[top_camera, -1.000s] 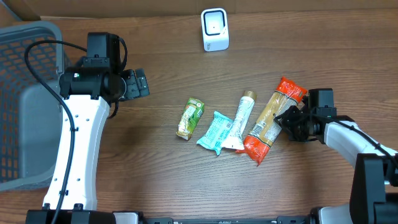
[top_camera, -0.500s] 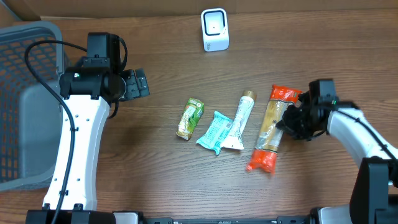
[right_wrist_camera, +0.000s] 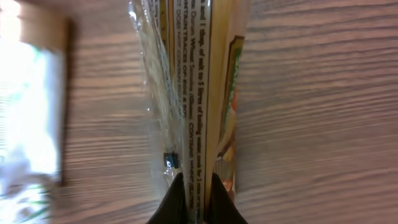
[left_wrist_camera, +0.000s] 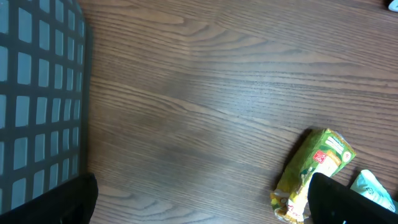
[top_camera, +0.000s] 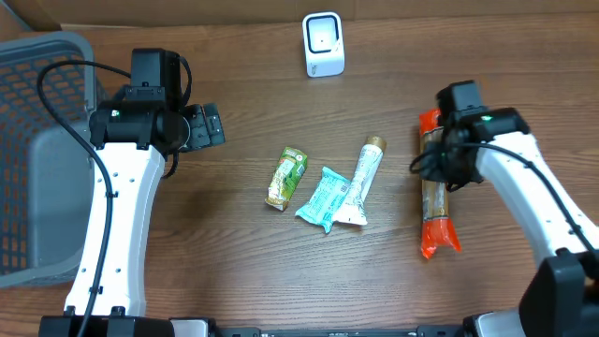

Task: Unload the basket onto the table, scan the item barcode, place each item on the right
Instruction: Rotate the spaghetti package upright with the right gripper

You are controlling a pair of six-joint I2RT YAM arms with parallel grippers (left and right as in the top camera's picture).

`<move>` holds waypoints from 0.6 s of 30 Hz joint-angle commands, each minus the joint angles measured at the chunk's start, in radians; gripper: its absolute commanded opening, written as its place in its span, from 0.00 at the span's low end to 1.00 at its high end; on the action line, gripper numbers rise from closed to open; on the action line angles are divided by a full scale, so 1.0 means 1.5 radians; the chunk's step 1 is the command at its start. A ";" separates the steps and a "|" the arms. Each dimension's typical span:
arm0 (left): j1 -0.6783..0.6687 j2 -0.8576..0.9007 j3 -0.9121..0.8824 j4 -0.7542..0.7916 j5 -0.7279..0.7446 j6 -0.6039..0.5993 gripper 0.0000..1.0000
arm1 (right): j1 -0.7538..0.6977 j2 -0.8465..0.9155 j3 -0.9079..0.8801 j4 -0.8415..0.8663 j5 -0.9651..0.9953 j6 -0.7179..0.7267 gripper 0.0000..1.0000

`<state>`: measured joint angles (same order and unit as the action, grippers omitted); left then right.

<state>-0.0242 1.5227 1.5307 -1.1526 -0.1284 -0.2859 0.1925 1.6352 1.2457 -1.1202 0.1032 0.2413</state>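
Item: long clear noodle packet (top_camera: 436, 201) with orange ends, at the 3 o'clock side of the bench (top_camera: 234, 271) in the overhead view. Its length runs from 12 to 6 o'clock. Whether it rests on the wood or hangs just above it cannot be told.

Right tool (top_camera: 442, 161): clenched on the packet's upper half. In the wrist view its fingertips (right_wrist_camera: 177, 199) pinch the packet (right_wrist_camera: 199, 81) along its printed edge.

Scanner (top_camera: 324, 44): small white unit, upright, at 12 o'clock, well apart from the packet.

Bench centre, from 3 towards 9 o'clock:
- white tube (top_camera: 360, 183)
- teal sachet (top_camera: 326, 198), touching the tube's lower end
- green packet (top_camera: 286, 177), just beside the sachet

Left tool (top_camera: 210, 125): released, jaws wide, holding nothing, at 10 o'clock from the green packet (left_wrist_camera: 314, 171).

Grey mesh basket (top_camera: 28, 94): at the 9 o'clock edge.
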 commanded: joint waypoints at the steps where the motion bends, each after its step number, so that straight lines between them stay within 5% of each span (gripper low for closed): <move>1: -0.002 0.003 -0.004 0.001 -0.006 -0.004 1.00 | 0.014 0.027 0.020 0.005 0.093 -0.004 0.04; 5: -0.002 0.003 -0.004 0.001 -0.006 -0.004 0.99 | 0.030 0.073 0.020 0.006 0.093 -0.005 0.04; 8: -0.002 0.003 -0.004 0.001 -0.006 -0.004 1.00 | 0.050 0.105 0.020 0.006 0.088 -0.005 0.16; 15: -0.002 0.003 -0.004 0.001 -0.006 -0.004 1.00 | 0.060 0.112 0.021 0.015 0.027 -0.010 0.68; 18: -0.002 0.003 -0.004 0.001 -0.006 -0.004 1.00 | 0.035 0.112 0.021 0.014 0.016 -0.010 0.76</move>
<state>-0.0246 1.5227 1.5307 -1.1522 -0.1284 -0.2859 0.2813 1.8091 1.2495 -1.1000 0.1558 0.2253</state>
